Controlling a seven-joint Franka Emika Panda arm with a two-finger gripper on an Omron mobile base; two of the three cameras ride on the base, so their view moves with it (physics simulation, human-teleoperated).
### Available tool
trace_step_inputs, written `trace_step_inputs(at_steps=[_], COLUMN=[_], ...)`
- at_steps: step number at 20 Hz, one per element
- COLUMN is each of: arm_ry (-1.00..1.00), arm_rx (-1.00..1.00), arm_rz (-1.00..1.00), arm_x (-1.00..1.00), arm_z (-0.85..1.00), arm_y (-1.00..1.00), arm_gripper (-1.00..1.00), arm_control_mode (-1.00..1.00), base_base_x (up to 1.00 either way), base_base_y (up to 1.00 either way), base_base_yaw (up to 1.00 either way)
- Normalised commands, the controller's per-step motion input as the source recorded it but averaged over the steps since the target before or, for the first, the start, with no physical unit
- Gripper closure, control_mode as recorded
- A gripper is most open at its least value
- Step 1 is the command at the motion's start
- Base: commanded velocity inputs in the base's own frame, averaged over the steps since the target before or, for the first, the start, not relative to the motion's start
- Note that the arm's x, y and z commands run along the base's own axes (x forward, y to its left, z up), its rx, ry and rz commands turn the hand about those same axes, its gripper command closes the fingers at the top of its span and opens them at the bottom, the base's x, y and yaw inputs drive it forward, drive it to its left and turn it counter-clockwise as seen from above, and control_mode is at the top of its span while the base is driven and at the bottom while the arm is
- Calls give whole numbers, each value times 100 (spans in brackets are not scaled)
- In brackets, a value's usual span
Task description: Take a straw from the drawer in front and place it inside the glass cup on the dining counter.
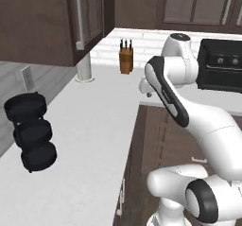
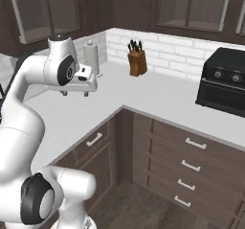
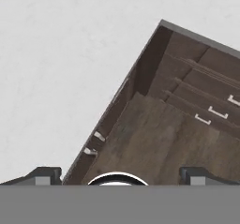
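Right base view gives the clearest look at the drawer [image 2: 94, 140]: the top-row dark wood front with a slim silver bar handle, set under the bench [image 2: 153, 96] on the far leg that faces the robot. It is fully closed, so the straw, which I take to be inside, cannot be seen. The glass cup and the dining counter are not before me either.

The tool [image 2: 75, 93] hangs above the bench edge, well above the drawer's handle, pointing straight down with its two fingers spread wide and nothing between them. In the hand view the fingertips [image 3: 44, 175] stand far apart at the bottom, looking down past the bench lip to the wooden floor [image 3: 154, 143].

The step in hand, as I judge it, is reaching for the handle to pull the drawer open. To do that well the arm should drop out in front of the cabinet face, turn the hand so the fingers straddle the bar across its thin side, close near the bar's middle, then pull straight out, level, so the drawer does not bind.

Farther back stand a knife block [image 2: 137, 60], a paper towel roll [image 2: 92, 56] and a black toaster oven [image 2: 224, 82].
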Motion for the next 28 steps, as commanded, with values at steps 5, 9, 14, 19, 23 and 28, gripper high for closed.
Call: trace_step_inputs(at_steps=[5, 9, 14, 19, 23, 28], arm_ry=[11, 21, 17, 14, 9, 1], arm_rx=[13, 36, 49, 55, 59, 55], arm_rz=[-18, -16, -8, -7, -7, -3], arm_x=[0, 1, 12, 16, 10, 2], arm_z=[0, 0, 0, -33, -65, -86], arm_y=[7, -33, -82, -86, -68, -34], arm_gripper=[-100, -100, -100, -100, -100, -100], arm_control_mode=[-100, -100, -100, -100, -100, -100], base_base_x=[0, 0, 0, 0, 0, 0], base_base_y=[24, 0, 0, 0, 0, 0], base_base_yaw=[-15, 0, 0, 0, 0, 0])
